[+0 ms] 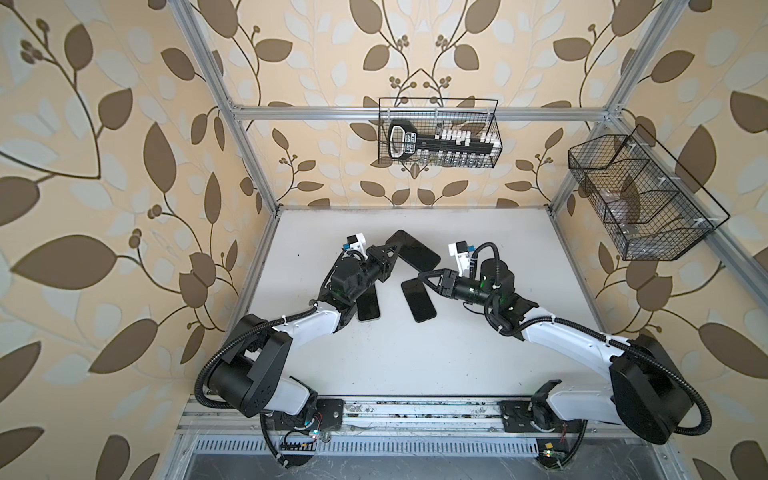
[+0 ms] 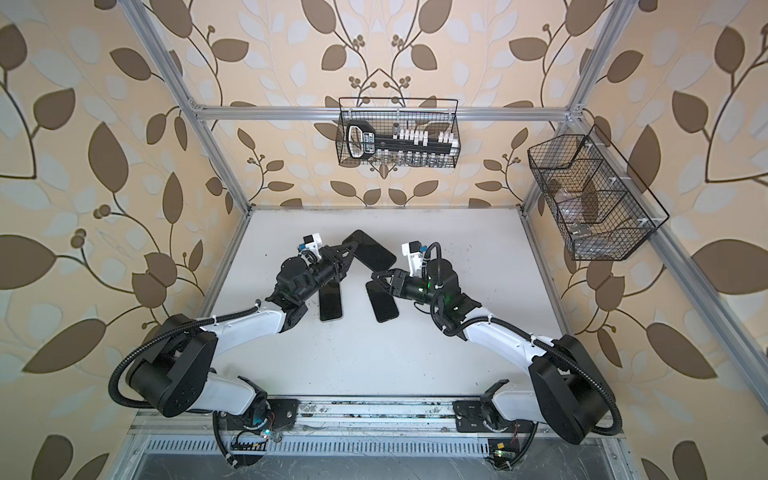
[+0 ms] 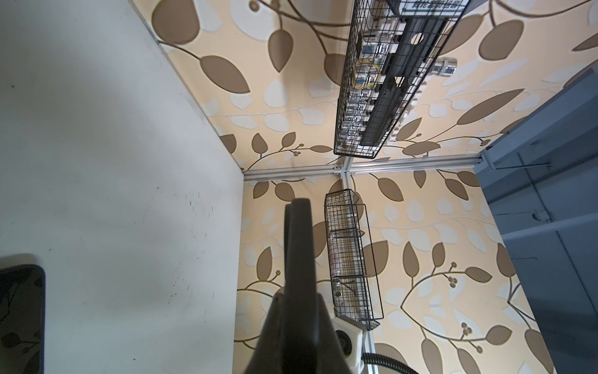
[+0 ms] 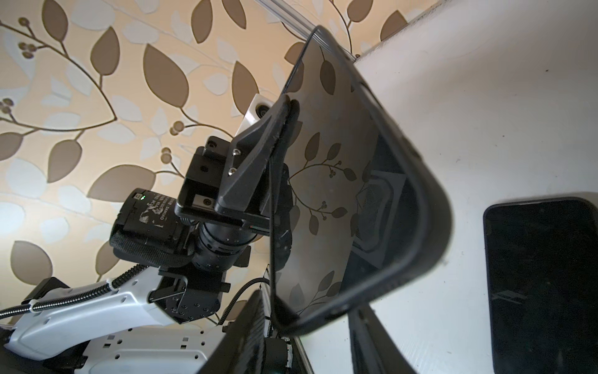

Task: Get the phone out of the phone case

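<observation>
A black phone [image 1: 415,249] [image 2: 372,251] hangs tilted above the table in both top views. Its glossy screen [image 4: 330,181] mirrors the wallpaper, and the black phone case [image 4: 430,226] rims it. My left gripper [image 1: 397,248] [image 2: 353,246] [image 3: 297,207] is shut on one long edge of the cased phone. Its fingers [image 4: 284,113] pinch that edge in the right wrist view. My right gripper [image 1: 420,275] [image 2: 374,275] [image 4: 307,301] is open. The phone's lower corner sits between its jaws, with a gap on each side.
Two more black phones lie flat on the white table [image 1: 415,365]: one [image 1: 419,300] [image 4: 543,285] beside the right gripper, one [image 1: 369,307] [image 3: 19,317] partly under the left arm. Wire baskets hang on the back wall [image 1: 438,133] and the right wall [image 1: 640,199].
</observation>
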You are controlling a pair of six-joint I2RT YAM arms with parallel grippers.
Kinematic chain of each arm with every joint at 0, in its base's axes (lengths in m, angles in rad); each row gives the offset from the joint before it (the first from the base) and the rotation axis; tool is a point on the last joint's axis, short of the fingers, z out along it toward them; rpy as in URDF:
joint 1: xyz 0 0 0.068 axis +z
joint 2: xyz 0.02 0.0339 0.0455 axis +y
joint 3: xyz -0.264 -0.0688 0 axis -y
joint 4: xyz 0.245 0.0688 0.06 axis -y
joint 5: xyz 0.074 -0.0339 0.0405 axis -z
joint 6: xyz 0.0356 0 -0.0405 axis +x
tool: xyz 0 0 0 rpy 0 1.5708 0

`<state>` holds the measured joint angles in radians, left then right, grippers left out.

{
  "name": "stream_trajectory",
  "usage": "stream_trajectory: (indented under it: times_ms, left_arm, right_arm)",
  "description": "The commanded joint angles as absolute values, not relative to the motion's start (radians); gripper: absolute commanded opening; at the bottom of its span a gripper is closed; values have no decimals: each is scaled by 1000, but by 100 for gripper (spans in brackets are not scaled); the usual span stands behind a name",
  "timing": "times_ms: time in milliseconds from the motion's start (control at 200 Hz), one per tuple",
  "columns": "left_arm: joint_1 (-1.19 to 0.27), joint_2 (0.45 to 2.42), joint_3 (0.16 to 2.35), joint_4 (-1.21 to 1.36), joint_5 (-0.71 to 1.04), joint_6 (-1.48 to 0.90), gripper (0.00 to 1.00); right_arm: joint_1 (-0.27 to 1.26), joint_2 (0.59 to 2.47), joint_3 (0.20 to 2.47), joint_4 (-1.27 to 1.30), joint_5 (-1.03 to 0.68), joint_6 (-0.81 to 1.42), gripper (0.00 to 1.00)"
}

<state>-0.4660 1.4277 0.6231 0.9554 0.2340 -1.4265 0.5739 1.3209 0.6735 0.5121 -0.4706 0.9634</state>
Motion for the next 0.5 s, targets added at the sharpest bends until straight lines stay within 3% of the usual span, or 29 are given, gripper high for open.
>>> stream_trajectory:
  times_ms: [0,495]
  left_arm:
    - [-475,1390,625,1089,231,-1455,0]
    - [-477,1394,622,1111,227,-1468,0]
  right_arm:
    - [580,1334,708,566,-456,982,37]
    - [583,1341,698,581,-451,983,23]
